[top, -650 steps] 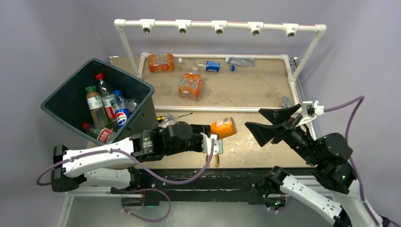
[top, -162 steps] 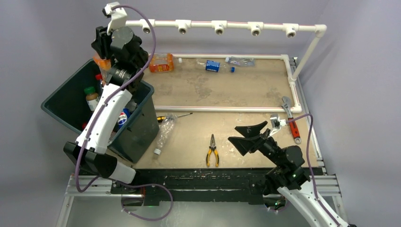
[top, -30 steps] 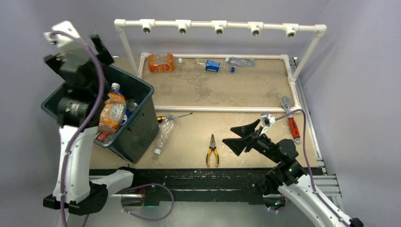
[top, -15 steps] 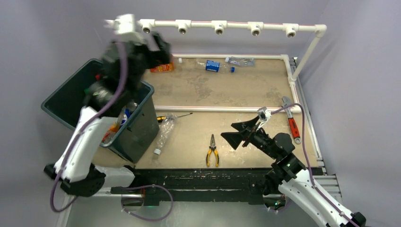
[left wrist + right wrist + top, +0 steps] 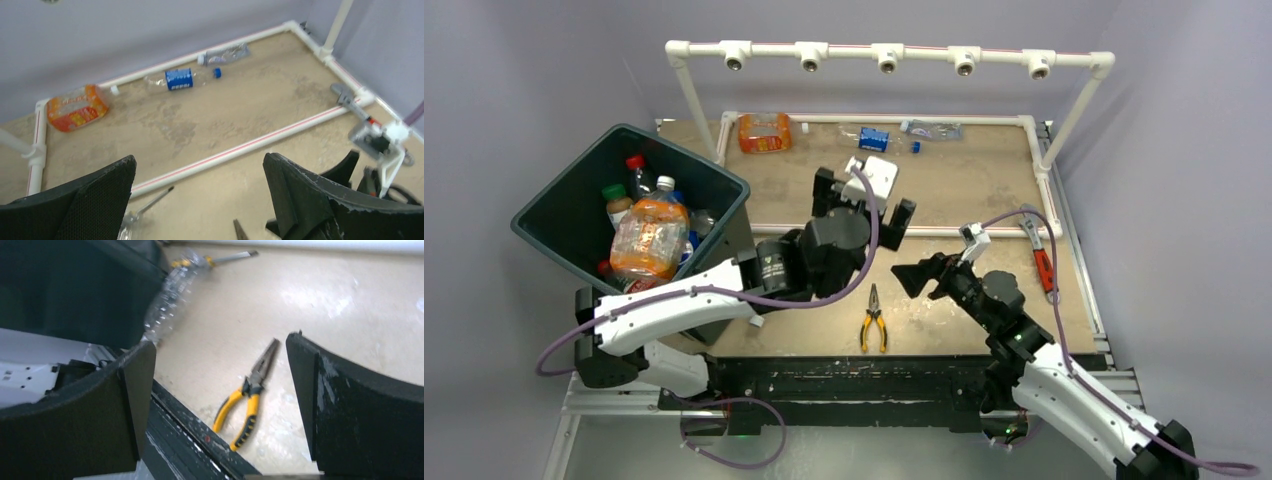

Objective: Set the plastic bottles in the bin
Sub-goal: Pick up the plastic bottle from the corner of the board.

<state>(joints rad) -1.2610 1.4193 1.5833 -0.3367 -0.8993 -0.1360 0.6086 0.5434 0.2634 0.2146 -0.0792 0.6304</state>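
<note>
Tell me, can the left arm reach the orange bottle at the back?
Probably yes. The left arm has its jaws open and the orange bottle off to its left, with only bare table and a low white pipe between.

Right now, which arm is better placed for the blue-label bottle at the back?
Left. The left tool, open, points over the rail at the blue-label bottle; the right tool sits at the near side, facing the pliers.

Table [image 5: 944,190] bears loose bottles [image 5: 765,132], pliers [image 5: 871,318], a wrench [image 5: 1043,268], perhaps a screwdriver [image 5: 232,257]
</note>
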